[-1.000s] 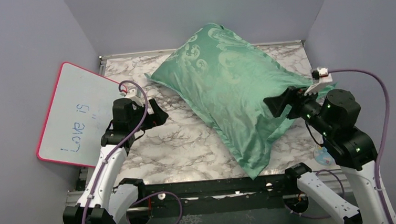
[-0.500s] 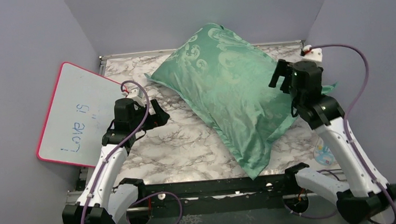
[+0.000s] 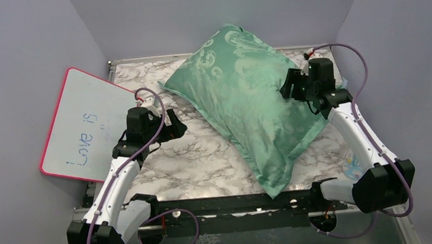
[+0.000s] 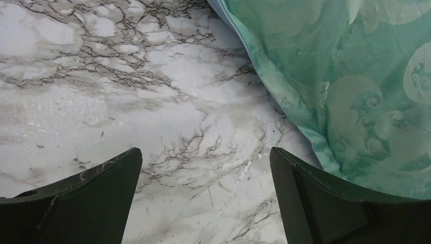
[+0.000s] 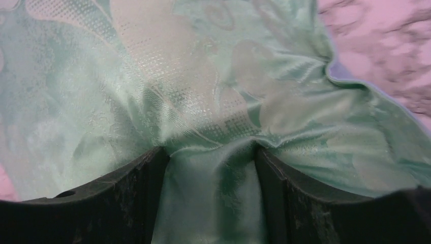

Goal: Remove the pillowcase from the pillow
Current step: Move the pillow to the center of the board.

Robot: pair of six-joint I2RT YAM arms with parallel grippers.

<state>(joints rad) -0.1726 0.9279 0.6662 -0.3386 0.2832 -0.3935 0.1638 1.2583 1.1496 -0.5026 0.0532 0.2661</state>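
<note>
- Jaws of the right gripper (image 5: 208, 152) stand apart. They press down into the pillowcase (image 3: 246, 97) at its right edge and sit astride a raised ridge (image 5: 211, 168) of cloth. As far as we can see, they have not clamped it.
- Jaws of the left gripper (image 4: 204, 152) are wide open and hold nothing. They hover over bare table (image 3: 199, 157) just beside the pillowcase's left edge.
- We expect the slick marble table to let the whole bundle slide once we pull. The left gripper should pin the near edge before the right one draws.
- The pillowcase lies diagonally across the middle of the table, with one corner toward the back wall and one toward our bases. It covers the pillow completely, so none of the pillow shows.
- The whiteboard (image 3: 87, 125) leans at the left, behind the left arm. We would keep that elbow from swinging outward.
- A strip of light blue lining (image 5: 345, 76) shows at the right edge, near the right fingers. We judge the opening to be on that side, so that is the end to work from.
- The ridge between the right jaws is the smallest thing here and the one that matters most. We should nip the cloth alone, shallow enough to leave the filling out, then lift before pulling.
</note>
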